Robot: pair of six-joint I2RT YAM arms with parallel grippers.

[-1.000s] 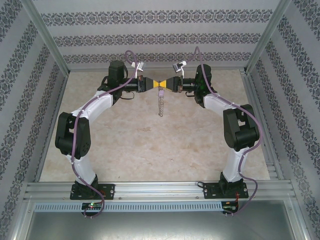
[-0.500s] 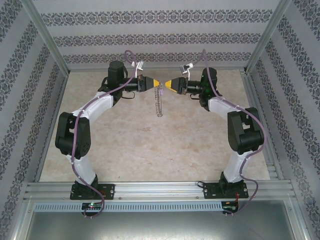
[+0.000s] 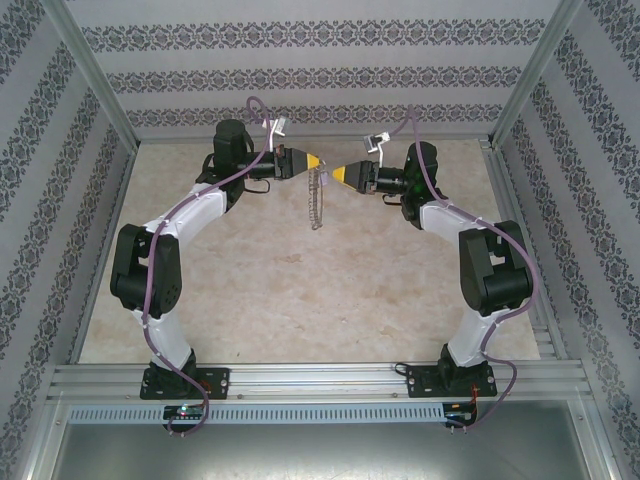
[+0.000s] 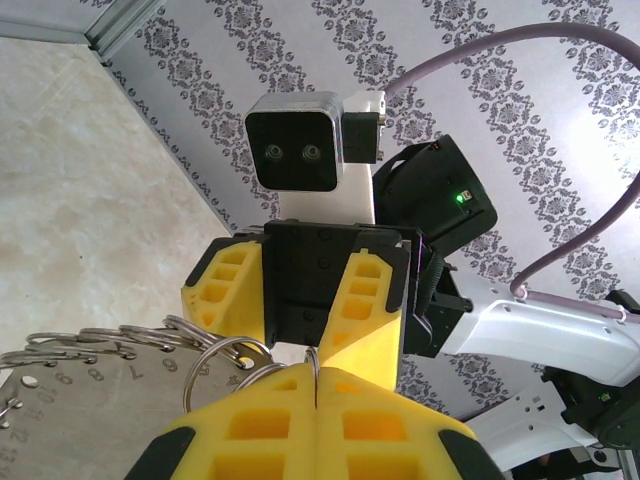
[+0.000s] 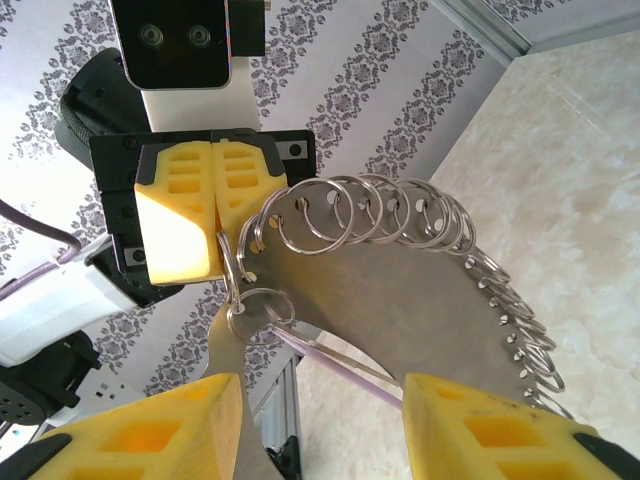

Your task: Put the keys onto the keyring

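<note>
Drawn back since a second ago, the right gripper (image 3: 342, 175) is now seen from above just right of the left gripper (image 3: 313, 161), with a gap between their yellow tips. The keyring (image 3: 317, 200) is hung edge-on below the left gripper. From the left wrist, the left gripper's jaws are seen clamped on a ring of the keyring. From the right wrist, the right gripper's jaws are held partly apart, gripping nothing. The keyring's grey plate, fringed with small split rings (image 5: 345, 215), is spread beside the left gripper.
</note>
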